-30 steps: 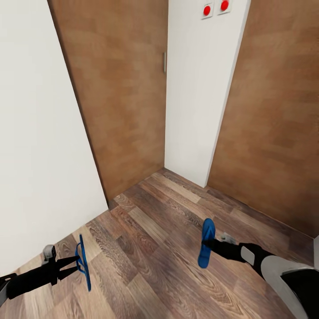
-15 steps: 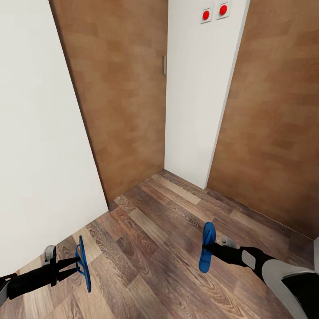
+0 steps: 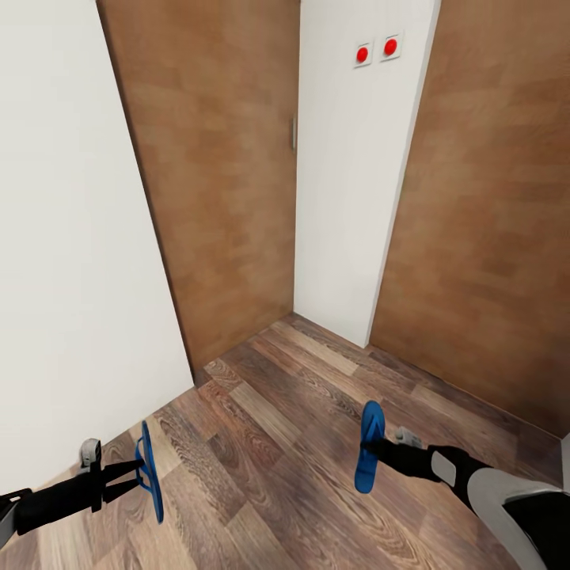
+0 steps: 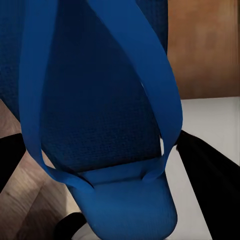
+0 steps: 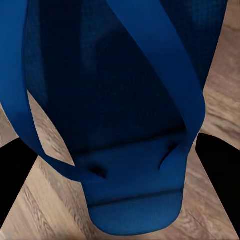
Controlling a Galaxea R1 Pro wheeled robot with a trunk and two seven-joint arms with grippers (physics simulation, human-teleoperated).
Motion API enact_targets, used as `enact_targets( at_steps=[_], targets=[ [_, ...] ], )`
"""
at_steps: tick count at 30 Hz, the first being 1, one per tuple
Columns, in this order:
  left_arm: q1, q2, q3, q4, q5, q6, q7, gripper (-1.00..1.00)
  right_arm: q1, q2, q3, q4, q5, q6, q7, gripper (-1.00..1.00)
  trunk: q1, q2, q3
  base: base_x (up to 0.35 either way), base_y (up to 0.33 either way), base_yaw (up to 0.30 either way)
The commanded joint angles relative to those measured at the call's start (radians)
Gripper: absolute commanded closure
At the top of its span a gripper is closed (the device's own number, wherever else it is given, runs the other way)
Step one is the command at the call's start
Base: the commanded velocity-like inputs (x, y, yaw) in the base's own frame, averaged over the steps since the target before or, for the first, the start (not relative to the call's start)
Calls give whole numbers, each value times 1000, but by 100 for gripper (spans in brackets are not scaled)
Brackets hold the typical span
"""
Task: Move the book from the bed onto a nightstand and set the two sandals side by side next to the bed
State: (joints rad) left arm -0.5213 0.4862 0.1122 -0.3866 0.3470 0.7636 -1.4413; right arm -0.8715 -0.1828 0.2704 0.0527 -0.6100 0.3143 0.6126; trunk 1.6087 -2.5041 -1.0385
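Note:
Each arm carries one bright blue sandal above the wood-plank floor. At the lower left of the head view my left gripper point(image 3: 142, 473) is shut on a sandal point(image 3: 148, 472) held on edge. The right gripper point(image 3: 374, 451) is shut on the other sandal point(image 3: 369, 445), at the lower right. Up close, the left sandal point(image 4: 100, 125) and its thong straps fill the left wrist view, with dark fingers point(image 4: 210, 180) at the sides. The right sandal point(image 5: 115, 115) sits likewise between black fingers point(image 5: 220, 165). The book, bed and nightstands are out of view.
I face a room corner: a white wall point(image 3: 71, 237) on the left, a brown wooden door point(image 3: 222, 174) with a handle, a white pillar point(image 3: 356, 158) bearing two red buttons point(image 3: 376, 51), and another brown door point(image 3: 491, 206) on the right. Plank floor point(image 3: 277, 443) lies between.
The whole head view has shifted: the red buttons and door handle sit lower in the picture, so the camera moved. Both grippers keep their sandals in about the same places.

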Motion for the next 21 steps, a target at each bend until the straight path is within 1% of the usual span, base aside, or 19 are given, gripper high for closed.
enact_targets(
  at_steps=[1,5,13,21],
  targets=[
    [0,0,0,0,0,10,-3,100,-1,0,7,3,-12,5,6,100,-1,0,3,0,0,0],
    [0,0,0,0,0,10,-4,100,1,0,7,3,-11,5,3,100,-2,1,19,0,0,0],
    [0,1,1,0,1,11,-2,100,2,1,7,3,-9,2,-3,100,-2,1,19,0,0,0],
    [0,2,1,0,0,10,-1,100,12,-5,5,3,-11,2,-16,100,-2,1,19,0,0,0]
  ],
)
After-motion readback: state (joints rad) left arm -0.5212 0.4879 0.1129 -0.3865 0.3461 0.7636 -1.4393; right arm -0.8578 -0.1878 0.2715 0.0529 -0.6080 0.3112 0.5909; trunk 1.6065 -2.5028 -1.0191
